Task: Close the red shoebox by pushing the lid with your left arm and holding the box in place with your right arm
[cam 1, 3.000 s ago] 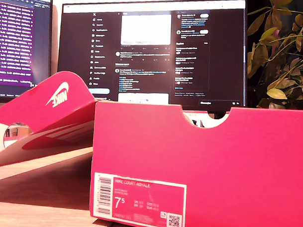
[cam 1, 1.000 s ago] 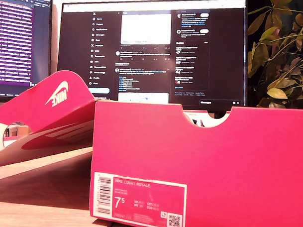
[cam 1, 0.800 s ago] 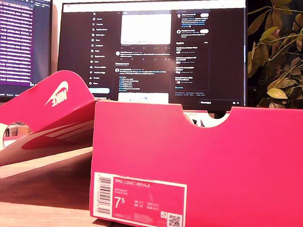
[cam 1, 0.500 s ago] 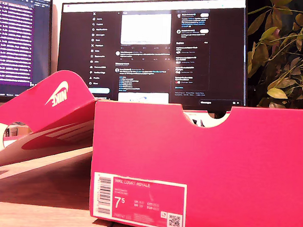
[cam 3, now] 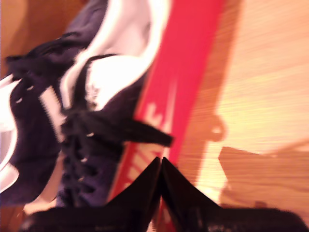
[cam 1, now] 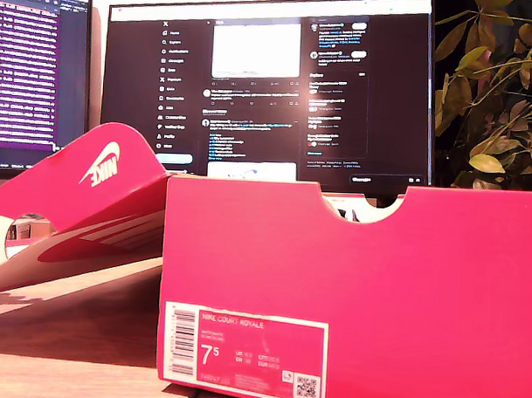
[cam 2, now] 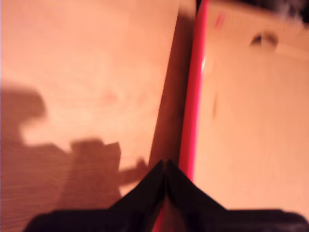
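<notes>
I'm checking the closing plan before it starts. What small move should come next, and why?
Probably lower my second gripper onto the red shoebox wall to brace it: the lid lies fully open, and both grippers, my first gripper included, hang shut above red edges, seemingly touching nothing.

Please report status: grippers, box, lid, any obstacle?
My first gripper shut, over lid edge. My second gripper shut, over box wall. Lid open. Nothing in the way.

The exterior view sits low on the desk (cam 1: 68,367), close against the box (cam 1: 350,289); both wrist views look down (blurred) along its red edges.
</notes>
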Robot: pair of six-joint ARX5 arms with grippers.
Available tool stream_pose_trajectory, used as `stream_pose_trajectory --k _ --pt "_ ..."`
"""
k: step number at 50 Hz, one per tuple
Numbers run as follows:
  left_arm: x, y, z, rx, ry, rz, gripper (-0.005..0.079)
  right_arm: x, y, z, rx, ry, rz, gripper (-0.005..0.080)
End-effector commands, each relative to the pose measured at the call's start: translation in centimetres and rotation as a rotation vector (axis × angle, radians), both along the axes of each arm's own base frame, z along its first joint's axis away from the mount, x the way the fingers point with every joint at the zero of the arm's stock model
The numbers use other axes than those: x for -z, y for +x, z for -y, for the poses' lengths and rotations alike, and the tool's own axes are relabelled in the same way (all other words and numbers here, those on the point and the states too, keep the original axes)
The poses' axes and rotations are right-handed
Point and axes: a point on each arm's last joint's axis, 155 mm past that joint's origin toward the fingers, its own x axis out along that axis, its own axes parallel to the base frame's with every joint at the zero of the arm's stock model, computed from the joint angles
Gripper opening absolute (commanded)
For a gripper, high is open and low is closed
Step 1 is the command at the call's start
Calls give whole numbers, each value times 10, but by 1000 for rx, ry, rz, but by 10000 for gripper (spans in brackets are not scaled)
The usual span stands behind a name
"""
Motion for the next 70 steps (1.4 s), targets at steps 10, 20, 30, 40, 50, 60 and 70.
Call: stream_pose_trajectory --k 10,20,30,40,50,60,70 --pt "18 -11 11 58 -73 -80 -19 2 3 -7 -25 2 1 -12" --pt "23 -20 23 102 -133 -118 -19 7 3 -15 -54 6 -14 -12" --pt "8 -19 32 137 -208 -89 -19 13 -4 -31 -118 44 -49 -12" --pt "-12 -15 40 177 -282 -52 -19 8 -4 -39 -152 77 -36 -12" --pt "-37 -11 46 213 -357 -26 -19 7 -3 -39 -155 79 -27 -12" --pt "-66 -11 52 250 -436 -17 -19 6 -3 -39 -158 77 -20 -12" --pt "-98 -13 55 279 -456 41 -19 4 -2 -41 -166 79 -10 -12"
